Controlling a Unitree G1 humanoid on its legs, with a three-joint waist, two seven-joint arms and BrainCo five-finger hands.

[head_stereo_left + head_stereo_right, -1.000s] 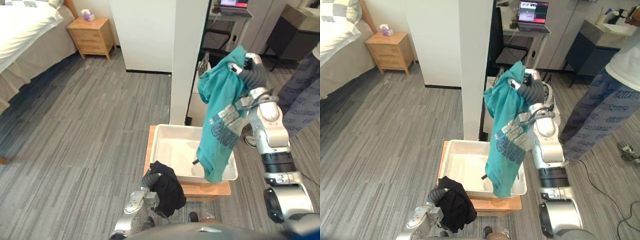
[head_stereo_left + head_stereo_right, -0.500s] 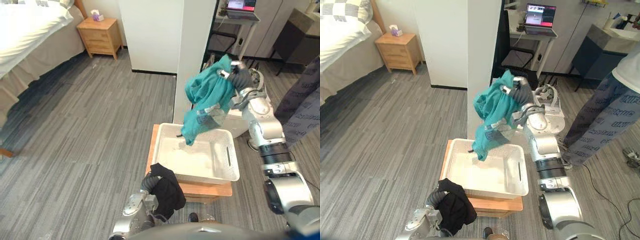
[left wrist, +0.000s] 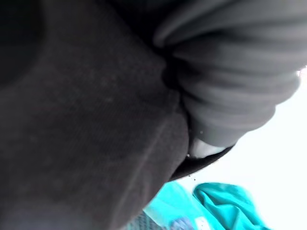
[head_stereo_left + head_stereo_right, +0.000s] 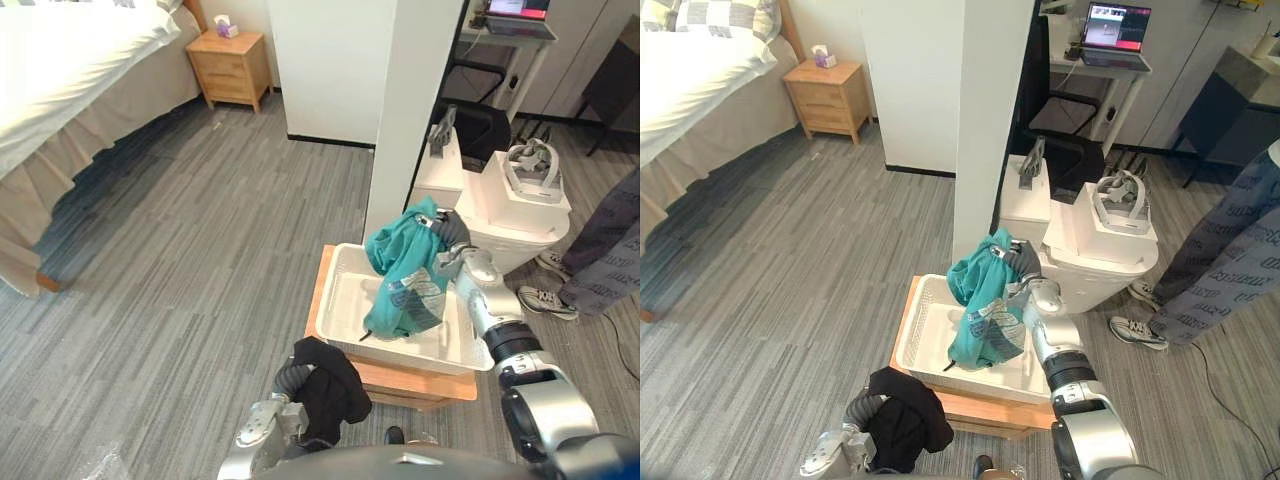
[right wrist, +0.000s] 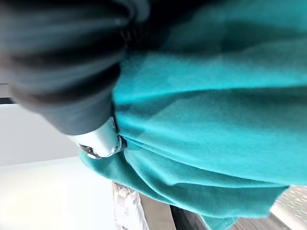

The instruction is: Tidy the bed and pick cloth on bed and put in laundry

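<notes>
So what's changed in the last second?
The right hand has lowered the teal shirt from high above the white basket down into it, still gripping it. The left hand still holds the black cloth beside the basket, unchanged.

A bedroom — white-sheeted bed (image 4: 60, 70), wooden nightstand (image 4: 232, 68) beside it, laptop (image 4: 1115, 27) on a desk (image 4: 1127, 62).

Stand (image 4: 400, 380): you have the white basket (image 4: 335, 300) sitting on it.
Floor (image 4: 200, 230): your stand and a nightstand (image 4: 232, 66) rest here.
Nightstand: you see a tissue box (image 4: 222, 22) on top.
</notes>
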